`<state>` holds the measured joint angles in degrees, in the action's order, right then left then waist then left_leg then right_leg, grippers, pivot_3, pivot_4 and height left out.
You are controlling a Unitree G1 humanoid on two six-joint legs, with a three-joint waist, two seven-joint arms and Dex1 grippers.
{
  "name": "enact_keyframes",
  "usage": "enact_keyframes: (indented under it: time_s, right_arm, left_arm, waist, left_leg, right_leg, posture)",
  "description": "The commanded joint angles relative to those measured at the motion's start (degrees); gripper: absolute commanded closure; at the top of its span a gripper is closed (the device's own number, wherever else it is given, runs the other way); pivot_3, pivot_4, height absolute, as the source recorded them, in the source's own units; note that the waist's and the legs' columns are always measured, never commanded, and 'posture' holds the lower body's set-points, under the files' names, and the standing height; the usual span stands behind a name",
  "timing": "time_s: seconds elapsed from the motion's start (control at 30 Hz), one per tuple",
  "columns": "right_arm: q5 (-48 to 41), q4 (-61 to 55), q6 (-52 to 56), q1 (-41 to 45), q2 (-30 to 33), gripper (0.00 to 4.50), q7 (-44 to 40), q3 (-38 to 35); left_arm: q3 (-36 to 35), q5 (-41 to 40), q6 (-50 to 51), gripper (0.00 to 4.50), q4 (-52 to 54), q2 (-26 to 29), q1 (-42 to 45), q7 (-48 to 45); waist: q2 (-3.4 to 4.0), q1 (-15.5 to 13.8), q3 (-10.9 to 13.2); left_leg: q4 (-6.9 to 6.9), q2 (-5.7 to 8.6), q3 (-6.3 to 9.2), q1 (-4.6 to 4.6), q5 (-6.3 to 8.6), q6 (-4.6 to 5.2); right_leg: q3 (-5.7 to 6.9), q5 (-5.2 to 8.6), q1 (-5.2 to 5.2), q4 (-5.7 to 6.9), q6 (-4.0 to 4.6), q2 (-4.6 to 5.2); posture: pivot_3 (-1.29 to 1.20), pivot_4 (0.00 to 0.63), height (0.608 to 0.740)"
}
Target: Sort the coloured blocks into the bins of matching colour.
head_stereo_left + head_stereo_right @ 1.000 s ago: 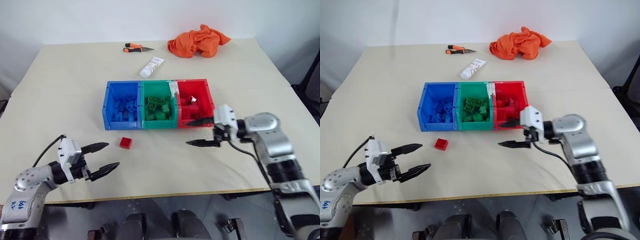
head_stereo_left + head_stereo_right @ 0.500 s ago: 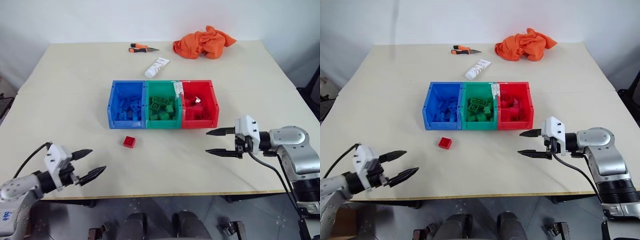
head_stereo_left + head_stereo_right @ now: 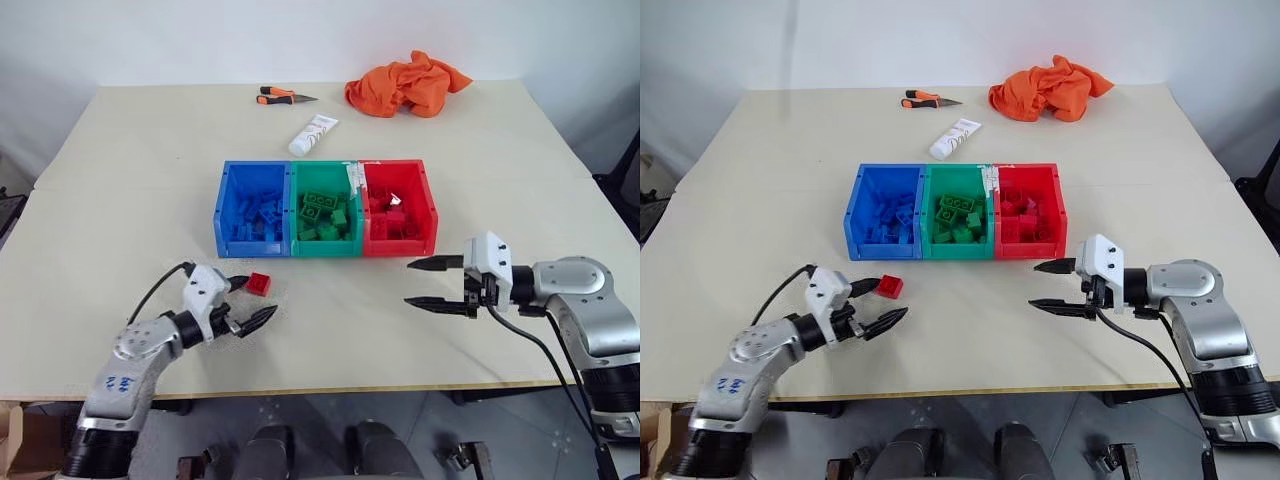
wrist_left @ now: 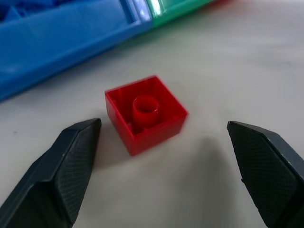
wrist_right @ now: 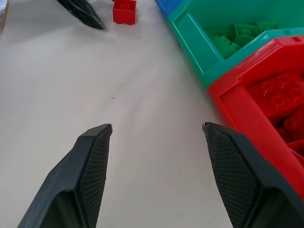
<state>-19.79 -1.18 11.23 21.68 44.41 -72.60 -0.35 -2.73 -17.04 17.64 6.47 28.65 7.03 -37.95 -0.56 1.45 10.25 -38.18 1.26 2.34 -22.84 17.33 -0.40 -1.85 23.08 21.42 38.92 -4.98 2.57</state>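
A small red block (image 3: 260, 284) lies on the table in front of the blue bin (image 3: 250, 247), hollow side up in the left wrist view (image 4: 145, 113). My left gripper (image 3: 260, 296) is open, and the block sits just past its fingertips, in line with the gap between them; nothing is gripped. The green bin (image 3: 325, 249) and red bin (image 3: 400, 246) join the blue one in a row, each holding several blocks of its own colour. My right gripper (image 3: 407, 283) hovers open and empty in front of the red bin (image 5: 247, 99), pointing left.
An orange cloth (image 3: 405, 83), a white tube (image 3: 312, 133) and an orange-handled tool (image 3: 280, 96) lie on the far part of the table behind the bins. The table's front edge runs just below both arms.
My left gripper has swung forward and to the right from the table's near left corner up to the red block. The right gripper has stayed open and nearly still over the last half second.
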Motion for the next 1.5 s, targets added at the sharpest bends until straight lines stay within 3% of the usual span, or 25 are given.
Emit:
enact_keyframes:
  time_s: [0.03,0.1,0.23,0.4,0.57,0.7,0.83,1.03,1.17,1.33,1.5]
  right_arm:
    - [-1.69,-2.7,0.16,-0.33,0.67,1.31,0.88,-2.14]
    - [-1.87,-3.0,0.39,-0.55,0.77,1.31,1.26,-2.45]
    - [-2.09,-3.62,0.48,-1.41,1.17,1.26,1.6,-2.6]
    - [-2.55,-4.3,0.8,-2.5,1.69,1.26,2.74,-3.85]
    - [-2.9,-5.58,1.38,-4.07,1.99,1.26,3.99,-5.65]
    - [-4.17,-7.67,2.79,-6.13,2.44,1.26,5.63,-8.44]
    - [-5.48,-10.56,4.26,-9.03,3.02,1.26,6.9,-11.19]
    - [-6.22,-14.85,5.47,-13.34,2.67,1.26,10.27,-14.14]
    - [-6.63,-17.63,6.06,-16.44,2.25,1.26,12.44,-15.71]
    - [-7.22,-19.65,6.5,-18.35,2.13,1.26,14.17,-16.36]
    - [-7.34,-19.27,6.02,-18.57,2.59,1.26,15.12,-16.9]
  left_arm:
    - [1.67,1.97,-1.01,0.0,-3.23,-0.33,0.72,-0.34]
    - [2.45,3.17,-2.92,0.0,-4.34,-0.71,1.34,-0.33]
    - [3.6,5.07,-7.1,1.22,-6.48,-1.36,2.51,-0.9]
    - [4.44,3.57,-4.52,2.54,-4.05,-1.63,2.79,-2.12]
    - [4.96,1.52,-0.94,2.54,0.93,-3.48,4.55,-1.12]
    - [9.42,0.37,4.15,2.54,4.0,-8.11,9.38,-1.17]
    - [14.33,1.27,5.07,2.54,0.39,-14.13,17.32,-1.67]
    - [17.28,5.14,-4.6,2.54,-16.03,-23.93,31.43,-1.07]
    - [15.32,7.56,-15.24,2.54,-35.8,-30.75,44.65,1.19]
    - [12.2,9.69,-25.26,2.54,-54.06,-34.81,54.67,4.22]
    - [10.18,11.58,-30.13,0.97,-63.05,-36.72,60.65,8.57]
  waist:
    - [0.01,-0.06,-0.01]
    - [0.02,-0.07,-0.01]
    - [0.02,-0.27,-0.01]
    - [0.02,-0.99,-0.01]
    - [0.01,-1.39,-0.01]
    - [0.0,-2.0,0.0]
    - [0.0,-2.49,0.0]
    - [-0.03,-2.81,0.01]
    - [-0.09,-3.04,0.05]
    - [-0.15,-2.66,0.08]
    - [-0.22,-2.83,0.12]
  left_leg:
    - [-0.01,0.0,0.0,0.0,0.0,0.0]
    - [-0.03,0.0,0.0,0.01,0.0,0.0]
    - [-0.03,0.01,0.0,0.08,0.0,0.0]
    - [-0.04,0.02,0.0,0.08,0.01,0.01]
    - [-0.03,0.02,-0.01,0.07,0.01,0.02]
    - [-0.1,0.03,0.01,-0.03,0.01,0.02]
    - [-0.26,0.04,0.0,-0.16,0.03,0.05]
    - [-0.46,0.02,-0.05,-0.22,0.04,0.08]
    - [-0.69,0.05,-0.05,-0.35,0.09,0.15]
    - [-0.67,0.06,-0.16,-0.36,0.12,0.22]
    - [-0.68,0.06,-0.17,-0.37,0.12,0.21]
  right_leg:
    - [0.0,0.0,-0.01,0.0,0.0,0.0]
    - [0.0,0.0,-0.03,0.0,0.0,0.0]
    - [0.0,0.0,-0.11,-0.01,0.0,0.01]
    - [-0.01,0.0,-0.12,-0.04,-0.01,0.03]
    - [-0.02,0.0,-0.12,-0.06,-0.01,0.03]
    - [0.01,-0.01,-0.1,-0.08,-0.03,0.03]
    - [0.01,-0.04,-0.06,-0.06,-0.07,-0.02]
    - [-0.01,-0.04,-0.05,-0.04,-0.08,-0.11]
    - [0.01,-0.07,-0.05,-0.03,-0.15,-0.11]
    - [-0.05,-0.11,-0.01,-0.11,-0.23,-0.12]
    - [-0.09,-0.11,0.07,-0.02,-0.23,-0.1]
  posture:
    - [0.0,0.15,0.74]
    - [0.0,0.15,0.74]
    - [0.0,0.15,0.74]
    - [0.0,0.15,0.74]
    - [0.0,0.15,0.74]
    - [0.0,0.15,0.74]
    - [0.0,0.15,0.74]
    - [0.0,0.15,0.74]
    - [0.0,0.15,0.74]
    - [0.0,0.15,0.74]
    - [0.0,0.15,0.74]
